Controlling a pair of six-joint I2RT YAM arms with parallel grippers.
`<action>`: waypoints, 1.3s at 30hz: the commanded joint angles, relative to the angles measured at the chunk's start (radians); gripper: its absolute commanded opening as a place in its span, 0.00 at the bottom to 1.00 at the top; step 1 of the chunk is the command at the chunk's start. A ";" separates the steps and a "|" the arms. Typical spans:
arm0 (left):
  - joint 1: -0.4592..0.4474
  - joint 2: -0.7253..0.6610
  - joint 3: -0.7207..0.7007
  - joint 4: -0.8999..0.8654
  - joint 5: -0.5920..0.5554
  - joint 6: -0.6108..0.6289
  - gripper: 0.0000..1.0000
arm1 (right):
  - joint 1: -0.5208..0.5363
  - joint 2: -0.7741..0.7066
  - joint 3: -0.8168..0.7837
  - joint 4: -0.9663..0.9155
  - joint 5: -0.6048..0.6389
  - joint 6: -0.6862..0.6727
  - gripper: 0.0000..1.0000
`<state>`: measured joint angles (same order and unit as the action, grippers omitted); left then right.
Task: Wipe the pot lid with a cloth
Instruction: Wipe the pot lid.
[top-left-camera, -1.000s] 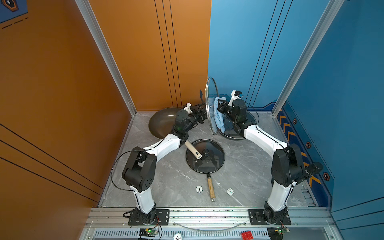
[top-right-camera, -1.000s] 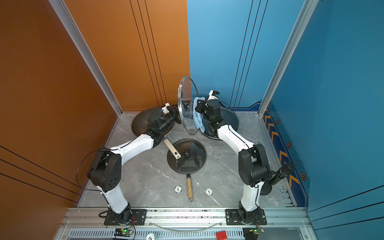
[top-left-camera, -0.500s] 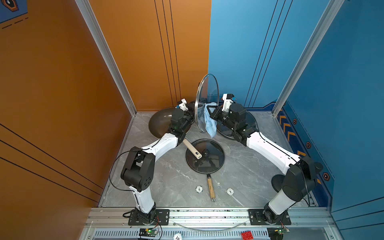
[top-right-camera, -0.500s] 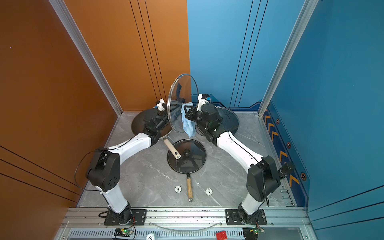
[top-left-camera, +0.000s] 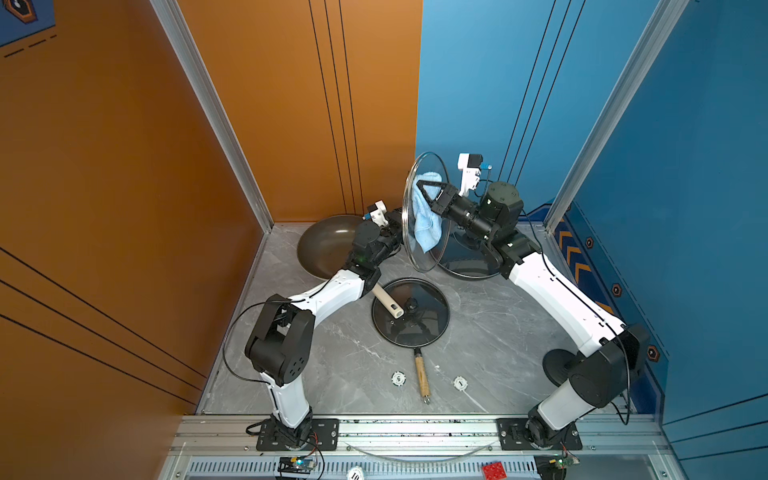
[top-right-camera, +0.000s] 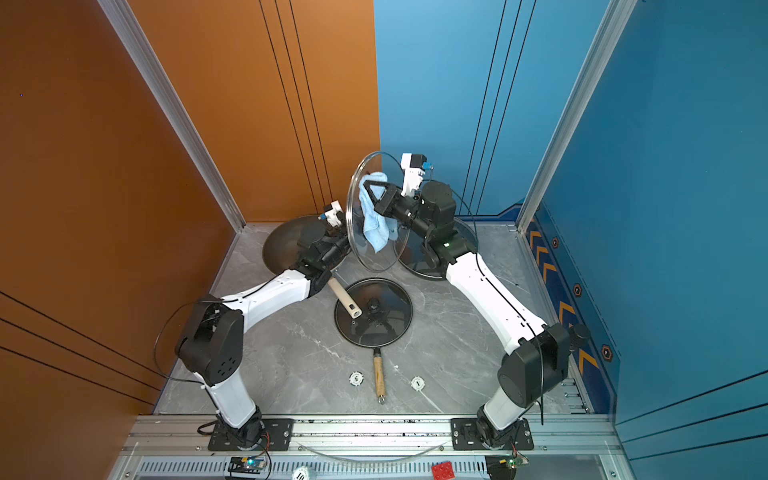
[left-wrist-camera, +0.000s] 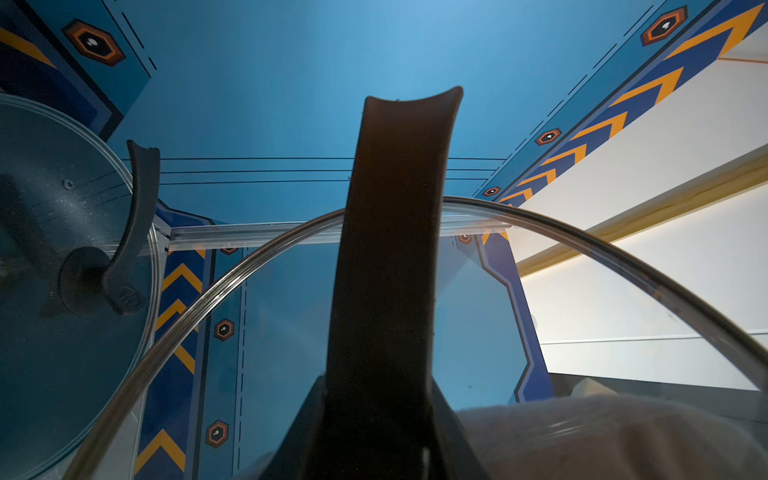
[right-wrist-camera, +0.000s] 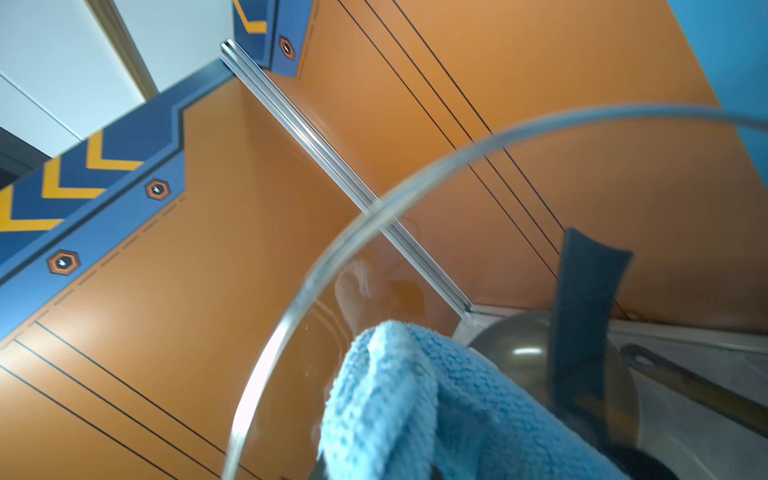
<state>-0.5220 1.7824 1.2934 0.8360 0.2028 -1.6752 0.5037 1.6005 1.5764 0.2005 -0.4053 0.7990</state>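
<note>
1. In a top view, the left gripper (top-left-camera: 395, 226) is clamped on the far side of the glass lid (top-left-camera: 432, 259). It holds the lid on edge above the table (top-left-camera: 490, 340), near the back. The right gripper (top-left-camera: 424, 189) is clenched on the blue cloth (top-left-camera: 426, 228), which lies against the lid's near face, high up by the rim. The loose end hangs down. My advice: sweep in long strokes from the rim across the middle, with light pressure, so the lid does not twist.

2. In the left wrist view, the lid's dark handle (left-wrist-camera: 395, 249) runs out from between the jaws, so the grip looks centred. Brace this arm against the push.

3. In the right wrist view, the cloth (right-wrist-camera: 415, 407) bunches against the glass. A flatter pad would probably clean more with each pass.

4. Count, in a top view:
   - 3 lids: the held one, a second lid (top-right-camera: 395, 316) on the frying pan (top-right-camera: 378, 376), and a third lid (top-right-camera: 428, 272) flat at the back
   - 1 cloth
   - 1 wok (top-right-camera: 286, 245)
   - 3 white tokens (top-right-camera: 356, 378)
   - 2 grippers
</note>
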 joint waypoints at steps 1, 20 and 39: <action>-0.009 -0.043 0.093 0.183 -0.007 0.034 0.00 | 0.024 -0.039 -0.100 -0.141 -0.118 -0.074 0.05; 0.139 0.100 0.312 0.282 0.183 -0.225 0.00 | -0.061 0.023 -0.242 -0.357 0.261 -0.133 0.05; 0.091 -0.383 0.223 -1.098 -0.066 1.220 0.00 | -0.086 -0.294 0.117 -0.664 0.397 -0.304 0.06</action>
<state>-0.3870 1.4860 1.4570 0.0120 0.3805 -0.8722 0.3866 1.3495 1.6733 -0.3607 -0.0650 0.5617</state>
